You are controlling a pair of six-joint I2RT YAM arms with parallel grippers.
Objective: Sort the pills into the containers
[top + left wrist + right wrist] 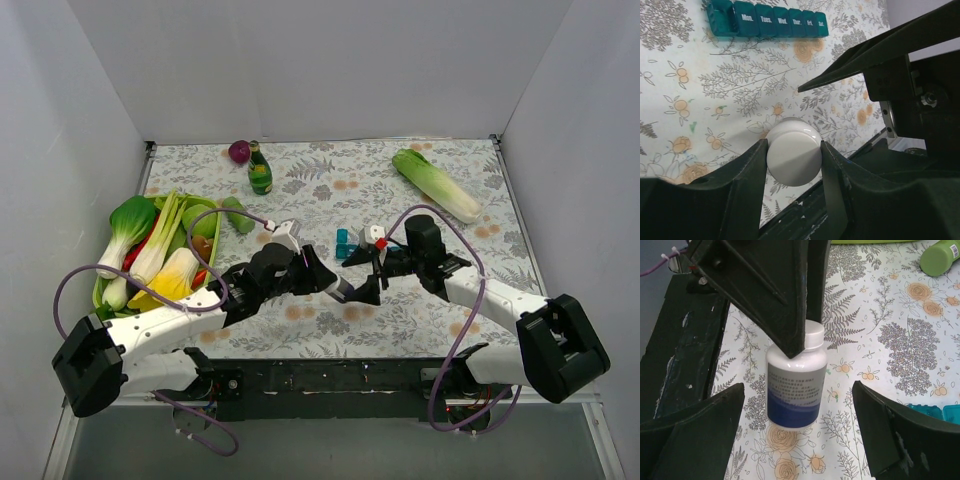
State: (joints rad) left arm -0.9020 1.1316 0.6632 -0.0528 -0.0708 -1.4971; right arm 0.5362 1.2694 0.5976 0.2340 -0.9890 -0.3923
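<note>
Just one pill bottle (796, 385); one pill box (772, 22)

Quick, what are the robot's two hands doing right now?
Left gripper: shut on the white-capped pill bottle.
Right gripper: open, fingers either side of the bottle.

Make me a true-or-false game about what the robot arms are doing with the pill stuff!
1. The left gripper pinches the white cap of the pill bottle. True.
2. The right gripper is squeezing the bottle. False: it is open, with one finger on each side, apart from the bottle.
3. The bottle's cap is off. False: the cap is on.
4. The teal pill box has day names on its lids. True.
5. The napa cabbage lies right beside the pill box. False: it lies far back on the right, away from the box.
</note>
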